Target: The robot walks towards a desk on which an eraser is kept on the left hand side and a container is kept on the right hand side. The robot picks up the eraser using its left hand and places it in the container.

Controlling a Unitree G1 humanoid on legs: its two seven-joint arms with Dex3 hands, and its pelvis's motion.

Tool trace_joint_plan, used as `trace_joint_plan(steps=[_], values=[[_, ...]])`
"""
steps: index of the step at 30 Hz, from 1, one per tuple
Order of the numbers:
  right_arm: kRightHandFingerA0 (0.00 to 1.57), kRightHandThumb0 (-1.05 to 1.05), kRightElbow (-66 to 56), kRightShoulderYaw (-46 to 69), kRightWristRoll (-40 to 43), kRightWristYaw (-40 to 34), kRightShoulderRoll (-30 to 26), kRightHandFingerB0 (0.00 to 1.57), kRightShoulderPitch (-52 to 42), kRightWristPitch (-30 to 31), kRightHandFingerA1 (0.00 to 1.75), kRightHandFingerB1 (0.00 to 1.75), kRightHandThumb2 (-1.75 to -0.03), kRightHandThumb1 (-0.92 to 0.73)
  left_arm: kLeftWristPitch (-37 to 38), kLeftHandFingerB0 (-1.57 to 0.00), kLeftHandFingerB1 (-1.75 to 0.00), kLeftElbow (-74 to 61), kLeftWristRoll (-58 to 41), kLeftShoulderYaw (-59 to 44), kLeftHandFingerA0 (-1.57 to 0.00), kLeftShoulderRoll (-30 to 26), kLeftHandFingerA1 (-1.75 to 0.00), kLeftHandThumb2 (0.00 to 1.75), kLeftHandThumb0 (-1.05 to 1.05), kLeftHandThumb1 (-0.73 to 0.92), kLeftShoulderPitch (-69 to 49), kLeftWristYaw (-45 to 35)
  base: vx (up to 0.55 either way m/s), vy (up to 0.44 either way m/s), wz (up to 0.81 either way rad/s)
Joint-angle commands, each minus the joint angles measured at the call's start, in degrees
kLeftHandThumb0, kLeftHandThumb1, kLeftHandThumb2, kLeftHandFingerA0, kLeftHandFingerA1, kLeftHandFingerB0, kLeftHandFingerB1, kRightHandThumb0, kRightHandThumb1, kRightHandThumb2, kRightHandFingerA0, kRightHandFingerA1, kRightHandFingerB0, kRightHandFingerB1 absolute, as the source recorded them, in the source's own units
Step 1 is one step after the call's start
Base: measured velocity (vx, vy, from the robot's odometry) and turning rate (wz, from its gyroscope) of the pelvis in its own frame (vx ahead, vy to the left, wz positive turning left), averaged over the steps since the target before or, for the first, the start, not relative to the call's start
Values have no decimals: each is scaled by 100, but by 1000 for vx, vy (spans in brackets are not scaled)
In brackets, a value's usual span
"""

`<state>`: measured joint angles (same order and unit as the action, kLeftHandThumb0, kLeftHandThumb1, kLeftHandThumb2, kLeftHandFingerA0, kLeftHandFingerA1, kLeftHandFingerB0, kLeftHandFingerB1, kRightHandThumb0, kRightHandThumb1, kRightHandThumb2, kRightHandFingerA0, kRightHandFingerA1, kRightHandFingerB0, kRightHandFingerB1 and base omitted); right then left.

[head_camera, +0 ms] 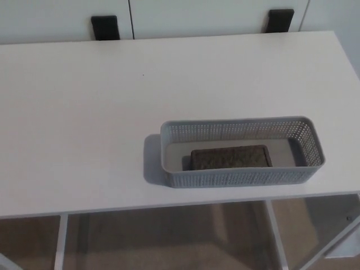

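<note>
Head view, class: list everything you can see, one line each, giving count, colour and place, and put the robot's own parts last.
Desk: one, white, filling most of the view.
Container: one, grey perforated basket, right part of the desk near the front edge.
Eraser: one, dark, lying flat inside the container.
Black brackets: two, behind the desk's far edge, left and right.
Floor: brown, below the desk front.
Robot's hands: none in view.

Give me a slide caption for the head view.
Eraser lying flat inside the grey basket on a white desk.
</note>
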<state>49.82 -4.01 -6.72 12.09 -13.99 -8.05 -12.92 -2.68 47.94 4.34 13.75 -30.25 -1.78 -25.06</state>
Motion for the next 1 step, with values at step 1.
trace_joint_plan(steps=[1], values=[[56, -31, 27, 126, -74, -347, -174, 44, 82, 106, 59, 46, -58, -63, 1032, -16, -57, 1174, 338, -235, -20, 141, -66, 58, -80, 58, 415, 1214, 0, 0, 0]])
